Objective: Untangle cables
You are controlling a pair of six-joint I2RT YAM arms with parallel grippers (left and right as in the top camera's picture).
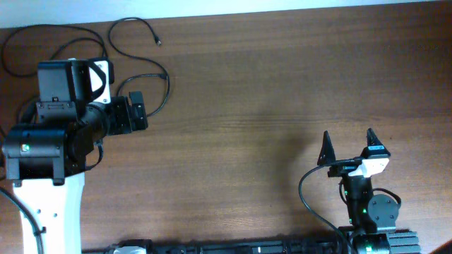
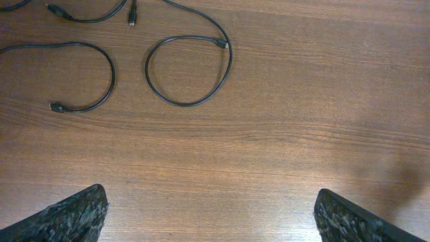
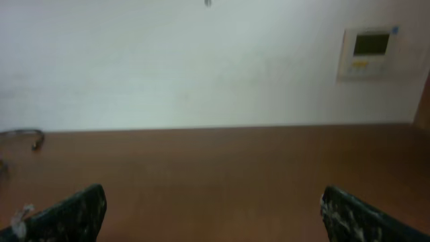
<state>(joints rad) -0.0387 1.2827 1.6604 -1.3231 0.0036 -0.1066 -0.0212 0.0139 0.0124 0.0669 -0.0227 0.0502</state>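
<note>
Thin black cables (image 2: 189,70) lie in loose loops on the brown worktop (image 2: 282,134); both hands, left hand (image 2: 211,215) and right hand (image 1: 349,148), are spread apart, holding nothing.

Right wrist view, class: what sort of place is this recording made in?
Probably an indoor lab or office room: a wooden table against a plain white wall, a wall-mounted control panel, and thin black cables laid out for two robot arms.

black cables (image 2: 189,70) loosely looped on table (image 2: 282,134)
</note>
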